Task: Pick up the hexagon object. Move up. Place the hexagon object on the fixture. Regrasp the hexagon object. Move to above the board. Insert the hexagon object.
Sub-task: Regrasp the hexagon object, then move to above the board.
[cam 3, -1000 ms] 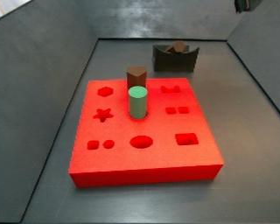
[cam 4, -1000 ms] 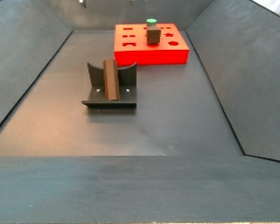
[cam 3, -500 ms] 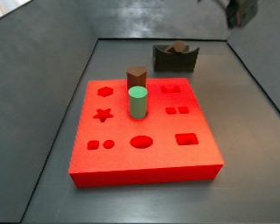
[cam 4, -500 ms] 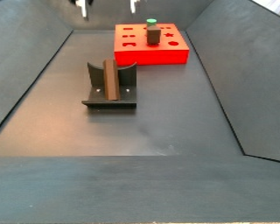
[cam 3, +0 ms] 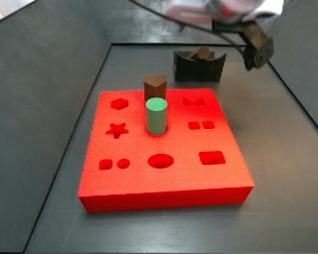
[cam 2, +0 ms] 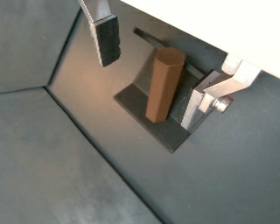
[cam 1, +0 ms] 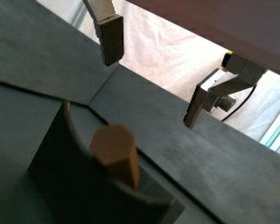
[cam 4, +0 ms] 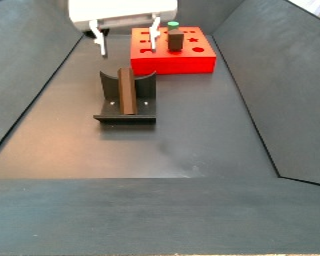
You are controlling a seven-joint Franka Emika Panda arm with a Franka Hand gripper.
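The board is sitting in the middle of the floor, a thick red slab with dark shaped holes, and it is already carrying a green cylinder and a stout brown peg standing in it. The fixture is standing well apart from the board on the bare floor, and I am hanging over it now. The hexagon object is resting in the fixture, a slim brown faceted peg propped against the dark upright; in both wrist views I am seeing it free of me, with nothing touching its sides. My gripper is hovering above the fixture, jaws spread wide and empty, and my fingers are straddling the line of the peg with a gap showing between each plate and the wood. I am judging that the placing is done and that I am working on the regrasp. The next move is calling for a straight descent with the peg centred between my pads, then a close on two opposite flats rather than on edges, so that it is not twisting in my hold. I am also watching the fixture's upright, since a finger coming down off line could be catching it.
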